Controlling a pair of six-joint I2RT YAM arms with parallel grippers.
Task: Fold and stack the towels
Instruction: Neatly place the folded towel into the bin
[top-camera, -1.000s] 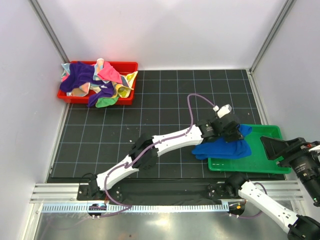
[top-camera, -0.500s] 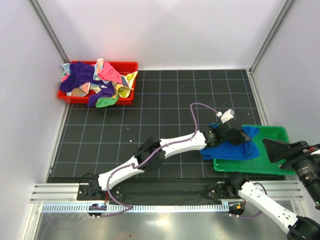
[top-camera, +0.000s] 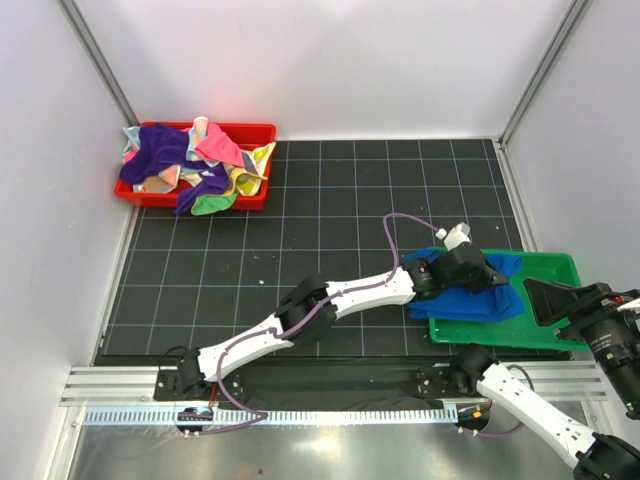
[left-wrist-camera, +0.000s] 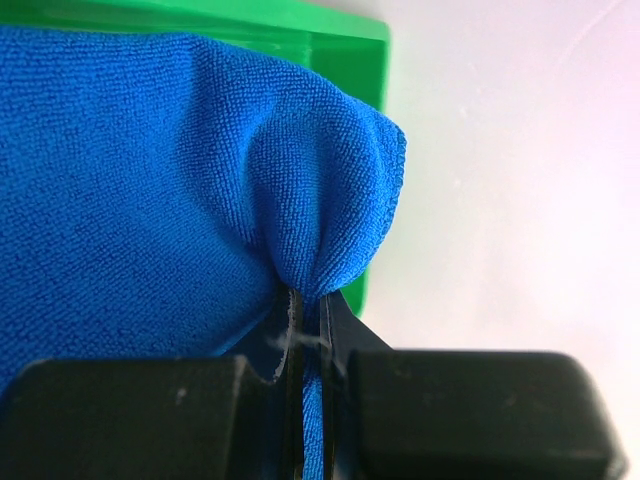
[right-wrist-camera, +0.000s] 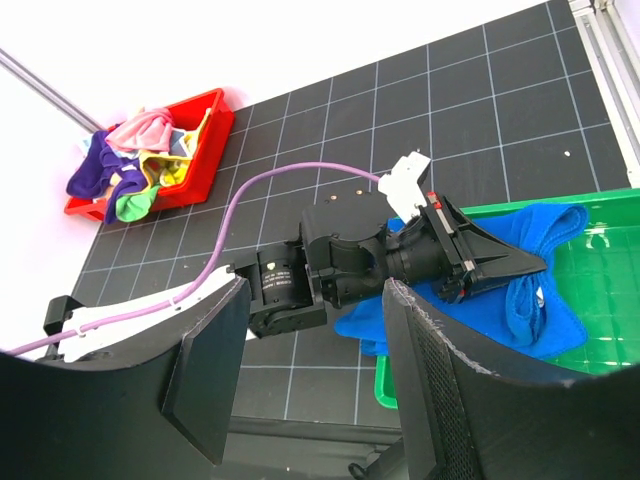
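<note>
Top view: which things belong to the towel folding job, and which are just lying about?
Job: blue towel, pinched by the left gripper; heap of coloured towels.
Lying about: red tray holding the heap; green tray under the blue towel.

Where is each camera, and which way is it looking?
Top camera: high behind the arms, looking down at both arms, the red tray and green tray.
Left wrist camera: on the left gripper, looking along its shut fingers pinching the blue towel.
Right wrist camera: on the right gripper, looking between its open fingers toward the left arm.
All three show the blue towel and green tray.
</note>
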